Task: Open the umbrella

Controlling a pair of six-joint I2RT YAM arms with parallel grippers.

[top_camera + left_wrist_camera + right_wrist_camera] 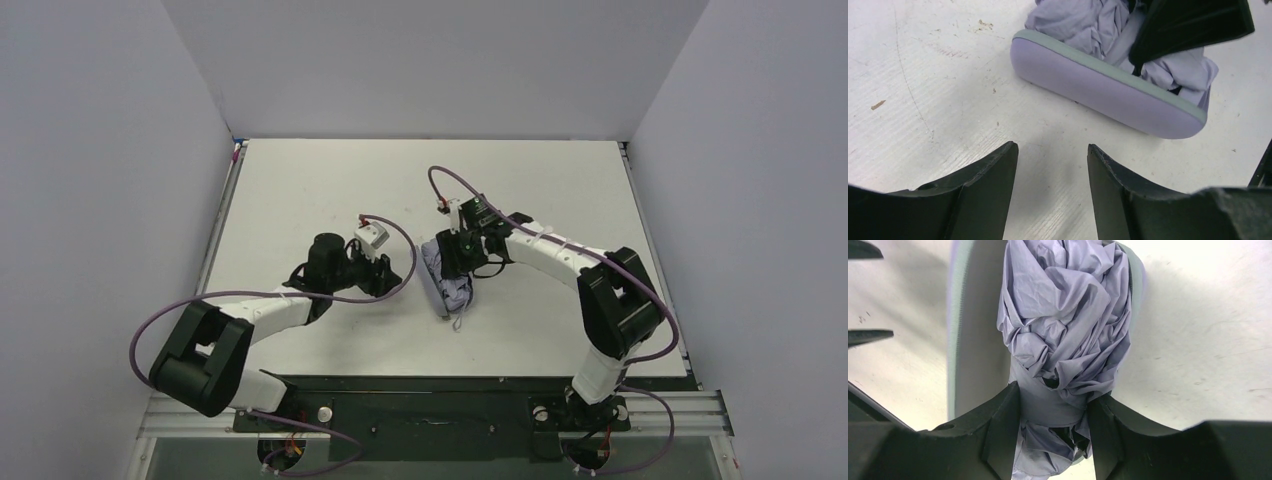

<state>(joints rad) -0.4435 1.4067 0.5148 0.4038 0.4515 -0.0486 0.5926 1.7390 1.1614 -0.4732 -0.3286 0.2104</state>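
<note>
The umbrella [1063, 325] is folded, a crumpled pale lavender bundle with a strap round it, lying in the open lavender oval case [968, 330]. My right gripper [1054, 412] is shut on the umbrella at the strap. In the top view the right gripper [462, 252] sits over the umbrella [455, 292] at mid-table. My left gripper [1052, 160] is open and empty, just short of the case [1098, 87]; in the top view the left gripper [385, 275] is left of the case. The umbrella's handle and shaft are hidden.
The white table [300, 190] has walls on the left, back and right. The right gripper's black finger [1193, 25] shows above the umbrella [1083, 22] in the left wrist view. The left arm's fingertips [868, 335] show at the right wrist view's left edge.
</note>
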